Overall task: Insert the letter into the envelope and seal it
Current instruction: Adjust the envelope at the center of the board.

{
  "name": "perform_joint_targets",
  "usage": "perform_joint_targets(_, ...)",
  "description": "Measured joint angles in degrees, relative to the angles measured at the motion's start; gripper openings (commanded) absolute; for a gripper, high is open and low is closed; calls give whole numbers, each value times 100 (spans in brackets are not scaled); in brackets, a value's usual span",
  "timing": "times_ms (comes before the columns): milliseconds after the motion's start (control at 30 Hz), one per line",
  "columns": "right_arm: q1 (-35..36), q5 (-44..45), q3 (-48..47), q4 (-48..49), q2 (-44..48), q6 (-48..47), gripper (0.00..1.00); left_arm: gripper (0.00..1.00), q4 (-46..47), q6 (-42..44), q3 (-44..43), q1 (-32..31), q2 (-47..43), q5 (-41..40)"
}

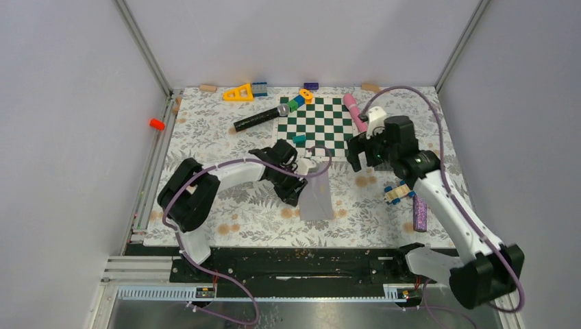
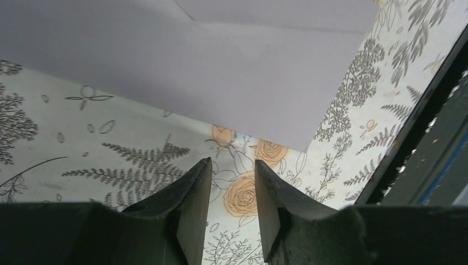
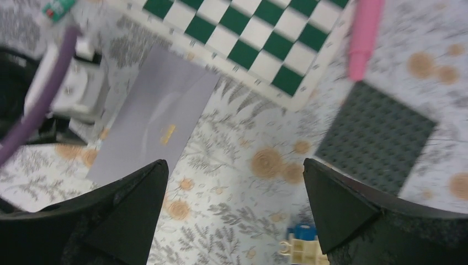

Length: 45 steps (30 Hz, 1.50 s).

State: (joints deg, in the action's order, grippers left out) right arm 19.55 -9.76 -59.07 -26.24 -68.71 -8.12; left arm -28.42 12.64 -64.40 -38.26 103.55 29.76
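Observation:
The envelope point(image 1: 317, 199) is a plain light grey sheet lying flat on the floral cloth, with a small orange mark on its face point(image 3: 154, 118). It fills the top of the left wrist view point(image 2: 221, 72), where a fold line shows. My left gripper point(image 1: 299, 189) sits low at its left edge; its jaws point(image 2: 233, 165) stand a little apart over the cloth, nothing between them, just short of the paper. My right gripper point(image 1: 355, 156) hangs above the cloth to the envelope's right, jaws wide open and empty point(image 3: 234, 165). The letter is hidden or out of view.
A green-and-white chessboard point(image 1: 318, 123) lies behind the envelope, with a black microphone point(image 1: 260, 118) and a pink marker point(image 1: 354, 112) at its sides. A dark grey studded plate point(image 3: 378, 138), a blue-and-cream toy point(image 1: 397, 192) and a purple stick point(image 1: 420, 214) lie under and beside the right arm.

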Motion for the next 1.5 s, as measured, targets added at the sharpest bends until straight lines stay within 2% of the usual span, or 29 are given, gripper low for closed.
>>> perform_joint_targets(167, -378, 363, 0, 326, 964, -107, 100, 36, 31, 302, 221, -501, -337, -654)
perform_joint_targets(533, -861, 566, 2, 525, 1860, -103, 100, 37, 236, 348, 431, -1639, -417, -2337)
perform_joint_targets(667, -960, 544, 35, 595, 2000, -61, 100, 51, 247, 389, 518, -1808, -474, -2728)
perform_joint_targets(767, -1010, 476, 83, 599, 2020, -35, 100, 65, 258, 442, 597, -1797, -573, -2940)
perform_joint_targets(867, -1045, 409, 120, 599, 2017, 13, 100, 85, 299, 516, 643, -1845, -586, -3077)
perform_joint_targets(900, -1058, 402, 122, 599, 2017, 26, 100, 94, 330, 549, 649, -1882, -595, -3115)
perform_joint_targets(933, -1073, 396, 122, 599, 2017, 44, 100, 98, 365, 573, 651, -1934, -597, -3158)
perform_joint_targets(1267, -1244, 273, 125, 599, 2031, 111, 100, 99, 903, 839, 610, -2691, -485, -3665)
perform_joint_targets(1500, -1329, 269, 164, 605, 2090, 111, 100, 99, 1036, 951, 39, -2796, -9, -3768)
